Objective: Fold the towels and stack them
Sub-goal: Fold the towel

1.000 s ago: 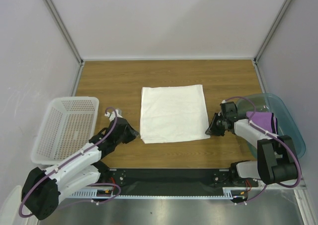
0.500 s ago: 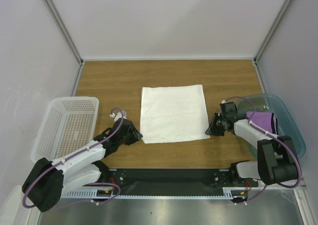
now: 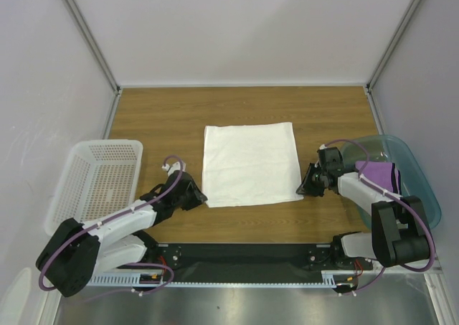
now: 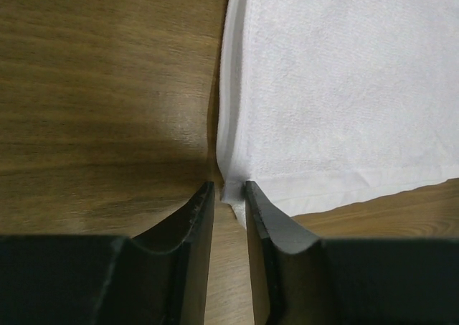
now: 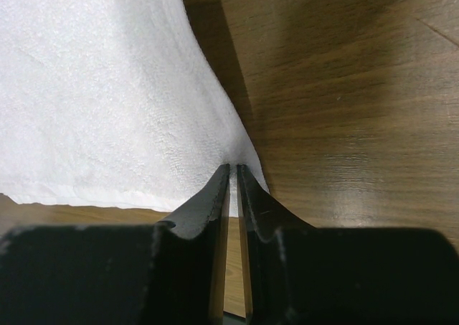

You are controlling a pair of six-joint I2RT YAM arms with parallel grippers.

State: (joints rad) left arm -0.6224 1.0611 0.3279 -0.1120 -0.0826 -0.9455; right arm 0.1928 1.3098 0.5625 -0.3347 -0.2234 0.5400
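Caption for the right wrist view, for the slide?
Right fingers pinched on a corner of the white towel on the wooden table.

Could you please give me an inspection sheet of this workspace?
Surface: wooden table, nothing spilled seen.
Job's things: white towel flat at centre; purple towel in teal bin.
Clutter: white basket at left.
Grippers: left gripper open around towel's near-left corner; right gripper shut on near-right corner.
Cables: purple cables looped along both arms.
Surroundings: white walls, nothing else seen.
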